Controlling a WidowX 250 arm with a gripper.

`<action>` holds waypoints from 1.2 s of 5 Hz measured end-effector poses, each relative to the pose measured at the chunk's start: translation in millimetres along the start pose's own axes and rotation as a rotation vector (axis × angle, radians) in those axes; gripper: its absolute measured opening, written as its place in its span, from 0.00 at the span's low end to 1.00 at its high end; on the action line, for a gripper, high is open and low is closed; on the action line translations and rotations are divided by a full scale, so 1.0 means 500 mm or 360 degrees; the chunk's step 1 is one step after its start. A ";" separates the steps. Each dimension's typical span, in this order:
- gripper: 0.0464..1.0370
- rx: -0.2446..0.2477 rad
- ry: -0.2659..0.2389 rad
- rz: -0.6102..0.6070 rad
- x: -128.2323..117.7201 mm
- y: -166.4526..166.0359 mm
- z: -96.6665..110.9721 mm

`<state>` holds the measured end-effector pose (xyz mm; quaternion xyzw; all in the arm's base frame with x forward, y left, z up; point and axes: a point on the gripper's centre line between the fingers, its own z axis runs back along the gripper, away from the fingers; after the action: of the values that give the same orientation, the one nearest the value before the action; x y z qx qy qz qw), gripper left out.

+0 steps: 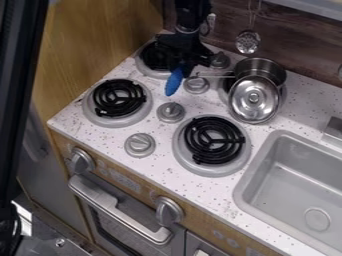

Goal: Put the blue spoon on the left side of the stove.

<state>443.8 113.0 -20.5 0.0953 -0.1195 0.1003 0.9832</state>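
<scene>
With the blue spoon [174,82] grasped in the gripper [182,68] at the stove's [161,133] twelve o'clock, the carrying step seemed in hand, and the next move likely called for easing toward eight o'clock, lowering, then letting go.

No text, label, brand, number or sign can be read; the faint marks [125,181] on the front panel [194,218] below the counter [100,135] are too small to make out.
</scene>
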 end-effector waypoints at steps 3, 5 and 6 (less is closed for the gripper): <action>0.37 -0.0092 0.0172 -0.0084 -0.021 0.048 -0.104; 0.93 -0.0184 0.0163 -0.0153 -0.029 0.029 -0.106; 0.96 -0.0189 0.0060 -0.0131 -0.031 0.035 -0.025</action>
<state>427.8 129.8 -33.7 0.0397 -0.1026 0.0542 0.9925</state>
